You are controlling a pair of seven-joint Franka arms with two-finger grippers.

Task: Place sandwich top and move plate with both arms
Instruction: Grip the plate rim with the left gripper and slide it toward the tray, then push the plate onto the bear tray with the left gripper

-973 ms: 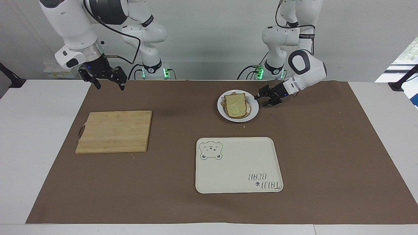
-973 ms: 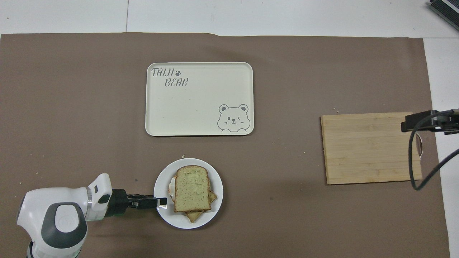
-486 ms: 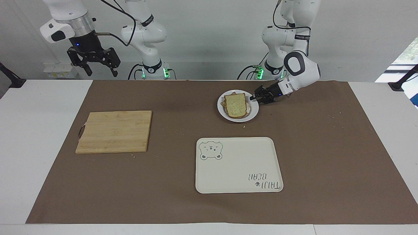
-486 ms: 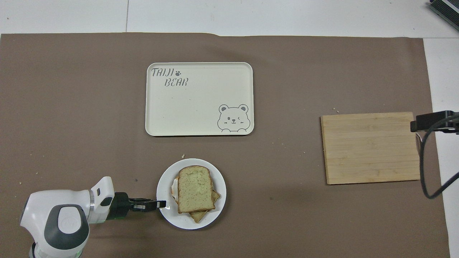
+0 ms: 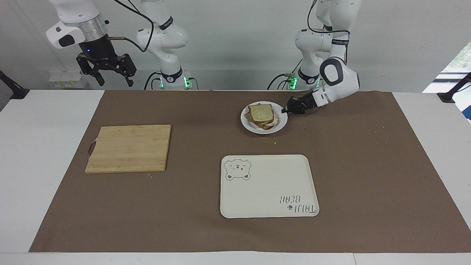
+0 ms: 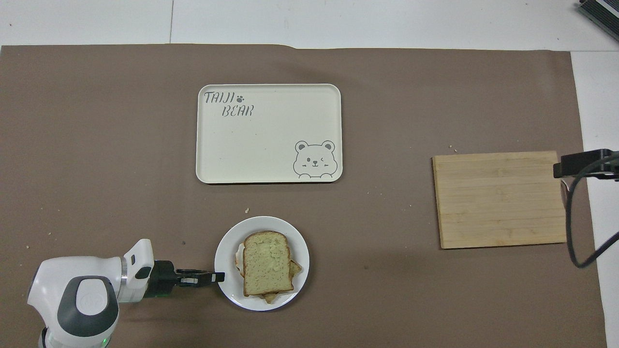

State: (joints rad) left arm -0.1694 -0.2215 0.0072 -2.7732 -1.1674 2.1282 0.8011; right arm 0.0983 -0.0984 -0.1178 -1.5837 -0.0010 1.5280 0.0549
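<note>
Plate (image 5: 247, 125) w/ sandwich top (image 5: 261, 112) (L claw (image 5: 285, 110) clamped).

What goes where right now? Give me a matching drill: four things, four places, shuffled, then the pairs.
Things:
1. bread
2. left gripper
3. right gripper
4. tray

Places:
A. raised at the right arm's end, open
B. top of the stack on the plate
C. shut on the plate's rim
D. farther from the robots than the plate

Pairs: 1-B, 2-C, 3-A, 4-D
</note>
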